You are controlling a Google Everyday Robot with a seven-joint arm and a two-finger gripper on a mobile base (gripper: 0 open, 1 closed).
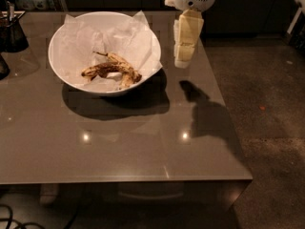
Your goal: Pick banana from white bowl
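Note:
The white bowl (64,73), wide and lined with crumpled white paper, stands on the grey table at the back left. In it lies the dark brown banana (101,69), curved and lying crosswise. A yellower banana (125,73) with a thin dark stem lies against it on the right. My gripper (183,61) hangs pointing down just right of the bowl's rim, above the table and outside the bowl. It holds nothing that I can see.
A dark container (12,31) with utensils stands at the table's far left, and another dark object (3,67) is at the left edge. The table's right edge (224,104) borders bare floor. Cables (14,218) lie under the front left.

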